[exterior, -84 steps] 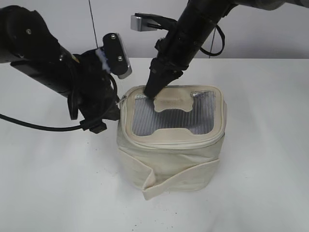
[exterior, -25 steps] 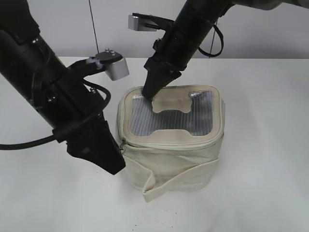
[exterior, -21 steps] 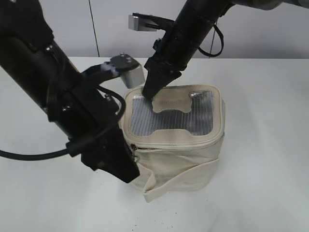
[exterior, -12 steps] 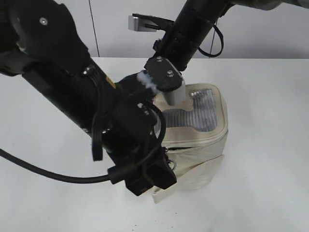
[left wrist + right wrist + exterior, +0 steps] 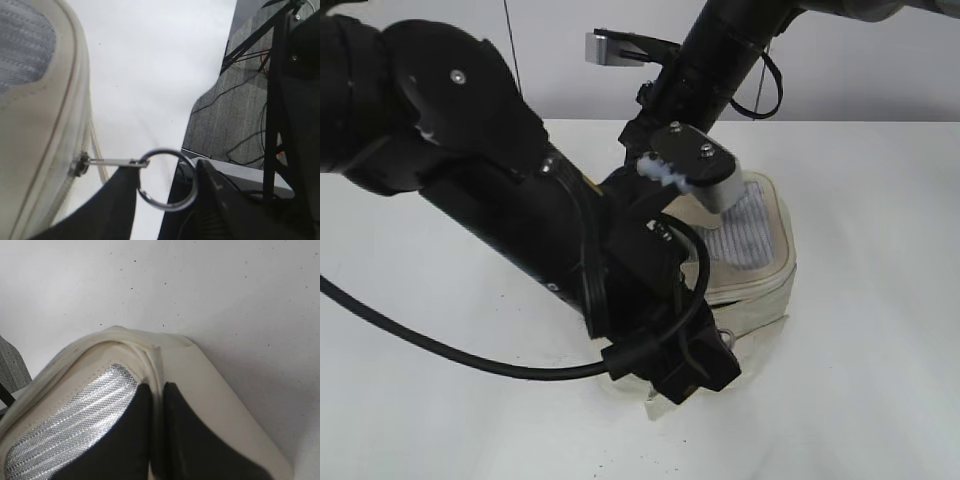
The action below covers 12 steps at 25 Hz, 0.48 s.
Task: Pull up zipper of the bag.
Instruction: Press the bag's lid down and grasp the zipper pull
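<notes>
- The cream-white bag (image 5: 760,250) stands upright on the white table (image 5: 880,300), near the middle of the scene; most of it is hidden in the exterior view behind the left arm (image 5: 520,230).
- In the left wrist view the zipper pull (image 5: 112,162) is seen stretched straight out from the slider on the lid rim, its ring (image 5: 167,180) lying between the two dark fingers of the left gripper (image 5: 167,192). The fingers stand slightly apart with the ring hooked between them; whether it is truly pinched cannot be told.
- The right gripper (image 5: 156,440) is seen with its fingers together, clamped on the raised rim seam at a far corner of the lid, beside the grey mesh panel (image 5: 75,425).
- The pull should be kept in line with the zipper track (image 5: 65,115), so that the slider is drawn along the rim and not away from it.
- The bag should be held down firmly at the rim by the right gripper, since it is judged liable to tip or slide under the pull.
- Tension on the ring should be kept steady; a slack ring is likely to slip out.
</notes>
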Available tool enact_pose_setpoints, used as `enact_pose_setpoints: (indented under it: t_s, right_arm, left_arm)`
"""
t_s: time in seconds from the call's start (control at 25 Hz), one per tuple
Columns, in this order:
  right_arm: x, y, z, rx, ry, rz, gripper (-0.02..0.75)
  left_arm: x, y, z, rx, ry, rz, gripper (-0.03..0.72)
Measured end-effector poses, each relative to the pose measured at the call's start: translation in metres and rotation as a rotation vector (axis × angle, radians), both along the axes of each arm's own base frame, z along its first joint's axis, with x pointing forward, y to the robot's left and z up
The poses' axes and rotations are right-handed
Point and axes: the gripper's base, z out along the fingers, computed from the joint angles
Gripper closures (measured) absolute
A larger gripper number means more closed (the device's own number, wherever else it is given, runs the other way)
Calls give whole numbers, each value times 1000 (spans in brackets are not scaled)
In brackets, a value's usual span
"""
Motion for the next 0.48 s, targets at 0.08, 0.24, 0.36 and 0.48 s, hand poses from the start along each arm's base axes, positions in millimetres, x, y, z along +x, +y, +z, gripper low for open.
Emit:
enact_pose_setpoints:
  t_s: [0.08,0.24,0.36,0.48]
  right_arm:
    - [0,0,0,0,0,0,697]
    - [0,0,0,0,3,-4,697]
    - [0,0,0,-5,16,-29,693]
    - [0,0,0,-9,30,-53,613]
  left_arm:
    - [0,-1,0,-4,1,4,409]
    - [-1,-1,-1,4,-1,-6,409]
    - [-2,4,0,47,0,5,409]
    - [-3,13,6,110,-26,21,409]
